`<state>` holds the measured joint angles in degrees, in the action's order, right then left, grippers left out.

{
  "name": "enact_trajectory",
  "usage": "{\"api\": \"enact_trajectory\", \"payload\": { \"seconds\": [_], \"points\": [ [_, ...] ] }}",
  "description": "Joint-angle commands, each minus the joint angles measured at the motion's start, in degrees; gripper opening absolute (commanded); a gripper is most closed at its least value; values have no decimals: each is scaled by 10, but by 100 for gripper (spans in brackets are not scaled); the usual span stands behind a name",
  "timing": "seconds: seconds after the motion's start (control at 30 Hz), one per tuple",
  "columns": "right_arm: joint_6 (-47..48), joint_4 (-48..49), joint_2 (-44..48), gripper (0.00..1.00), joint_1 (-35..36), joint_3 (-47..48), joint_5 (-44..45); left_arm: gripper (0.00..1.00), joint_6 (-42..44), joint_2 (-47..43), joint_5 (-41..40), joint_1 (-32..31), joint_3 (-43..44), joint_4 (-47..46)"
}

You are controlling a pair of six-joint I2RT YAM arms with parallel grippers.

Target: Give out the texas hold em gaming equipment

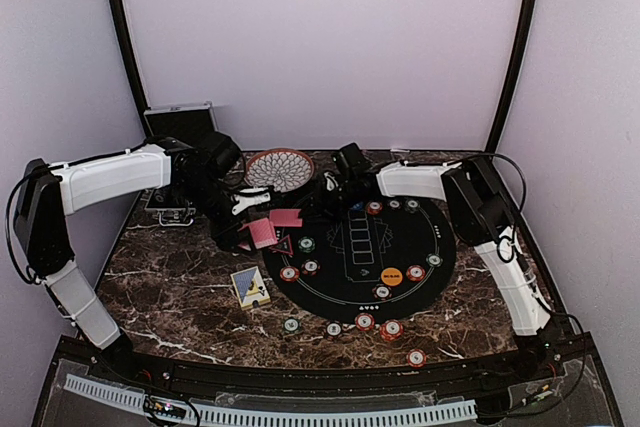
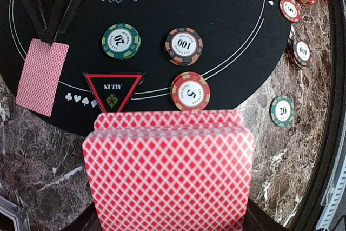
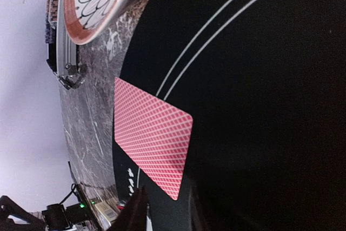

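Plain lilac walls [image 1: 320, 37] enclose a glossy brown marble table [image 1: 170, 297] veined with white. On it lies a black oval felt mat [image 1: 350, 247] ruled with thin white lines. The left gripper [image 1: 255, 232] is clamped on a squared deck [image 2: 167, 171] of red diamond-lattice card backs, held over the mat's edge. The right gripper [image 3: 165, 212] has its fingers slightly parted and grasps nothing. A single card [image 3: 153, 136] lies flat just ahead of it, overlapping felt and marble. Nearby on the felt sit a red-bordered triangle marker [image 2: 113, 91] and round striped chips [image 2: 184, 46].
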<state>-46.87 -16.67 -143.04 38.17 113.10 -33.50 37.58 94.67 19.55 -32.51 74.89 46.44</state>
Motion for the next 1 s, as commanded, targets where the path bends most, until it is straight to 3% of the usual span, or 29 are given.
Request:
{"api": "enact_trajectory", "payload": {
  "seconds": [0.0,0.2,0.47,0.67,0.97],
  "points": [
    [47,-42,17,35,6,12,46,7,10,-22,19,3,3,18],
    [71,-52,74,48,7,-31,75,7,11,-19,15,3,8,19],
    [7,116,201,76,11,-205,-25,6,8,-13,9,3,10,-1],
    [-77,246,237,81,25,-285,-114,6,8,-2,11,3,22,-5],
    [-77,247,224,83,61,-263,-129,6,5,5,18,2,38,0]
  ]
}}
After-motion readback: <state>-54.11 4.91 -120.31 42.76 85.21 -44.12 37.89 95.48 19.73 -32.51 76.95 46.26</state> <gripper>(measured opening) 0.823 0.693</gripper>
